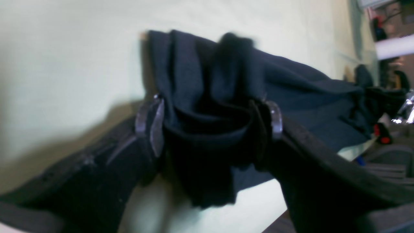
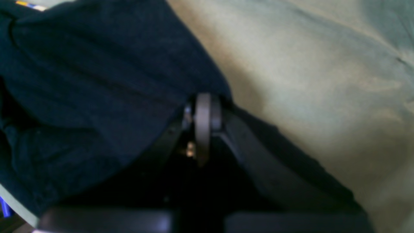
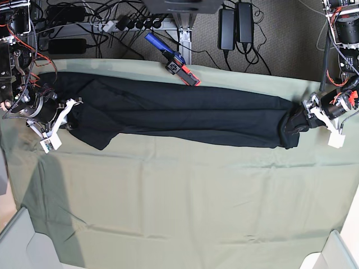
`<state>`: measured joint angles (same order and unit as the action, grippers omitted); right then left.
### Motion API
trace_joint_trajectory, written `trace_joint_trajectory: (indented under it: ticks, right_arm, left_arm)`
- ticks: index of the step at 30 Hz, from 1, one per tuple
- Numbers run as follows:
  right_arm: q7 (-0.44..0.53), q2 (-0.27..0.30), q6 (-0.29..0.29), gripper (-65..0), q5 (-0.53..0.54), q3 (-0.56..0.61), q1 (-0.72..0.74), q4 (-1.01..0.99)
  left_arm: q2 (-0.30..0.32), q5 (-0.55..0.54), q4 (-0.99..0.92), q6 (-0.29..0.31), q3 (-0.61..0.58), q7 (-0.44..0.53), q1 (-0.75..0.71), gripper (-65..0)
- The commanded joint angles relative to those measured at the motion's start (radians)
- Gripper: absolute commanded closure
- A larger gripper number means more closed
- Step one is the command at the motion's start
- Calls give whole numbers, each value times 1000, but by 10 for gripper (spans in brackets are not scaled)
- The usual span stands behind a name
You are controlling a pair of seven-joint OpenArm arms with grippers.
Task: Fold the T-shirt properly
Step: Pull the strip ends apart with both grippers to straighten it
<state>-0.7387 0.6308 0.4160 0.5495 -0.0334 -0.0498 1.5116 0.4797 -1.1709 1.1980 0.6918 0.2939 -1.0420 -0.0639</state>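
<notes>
Fabric of the T-shirt (image 3: 185, 112) was judged soft, thin and light — limp enough to sag and bunch wherever it was not held, and likely to slip from a shallow pinch. Hold would best be taken at the hem corners or shoulder seams, where doubled cloth gives the pads more to bite on. The garment was stretched in a long dark band across the far part of the pale green cloth (image 3: 185, 202), running from one side of the table to the other in the base view.

At the left gripper (image 1: 215, 124) a thick bunch of the black fabric was gathered between the fingers (image 1: 155, 126); the jaws stood fairly wide apart but filled with cloth, the shirt not yet gripped there, with folds spilling above and below the pads. At the right gripper (image 2: 202, 129) the fingers were seen drawn close together in the wrist view, with the shirt's edge lying across and beside them — pinched, by the look of it, though blur made the contact itself hard to confirm.

Beyond the shirt, a red and blue tool (image 3: 174, 63) lay near the table's far edge, just beside the fabric.
</notes>
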Motion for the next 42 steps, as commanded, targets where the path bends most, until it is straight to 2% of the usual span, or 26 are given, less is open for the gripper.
trace_joint_trajectory:
  ticks: [1, 12, 14, 18, 21, 29, 35, 42]
  right_arm:
    - [-10, 20, 0, 0, -7, -13, 8, 6]
    - [-10, 20, 0, 0, -7, -13, 8, 6]
    - [-10, 20, 0, 0, -7, -13, 8, 6]
    - [-10, 20, 0, 0, -7, -13, 8, 6]
    - [-10, 20, 0, 0, -7, -13, 8, 6]
    - [-10, 20, -1, 0, -4, -13, 9, 12]
    - [-10, 20, -1, 0, 54, -29, 10, 20]
    - [-11, 16, -1, 0, 112, -78, 11, 44]
  left_arm:
    - [13, 0, 10, 6, 2, -14, 8, -409]
    - [0, 1, 10, 6, -39, -34, 8, -399]
    - [0, 5, 10, 6, -69, -36, 8, -333]
    - [0, 42, 10, 6, -111, -8, 8, -92]
    - [0, 77, 10, 6, -111, 30, 9, 0]
    - [21, 87, 19, 6, -74, 28, 11, 0]
    - [38, 68, 57, 6, 37, 12, 11, 0]
    - [65, 69, 62, 6, 45, 18, 16, 0]
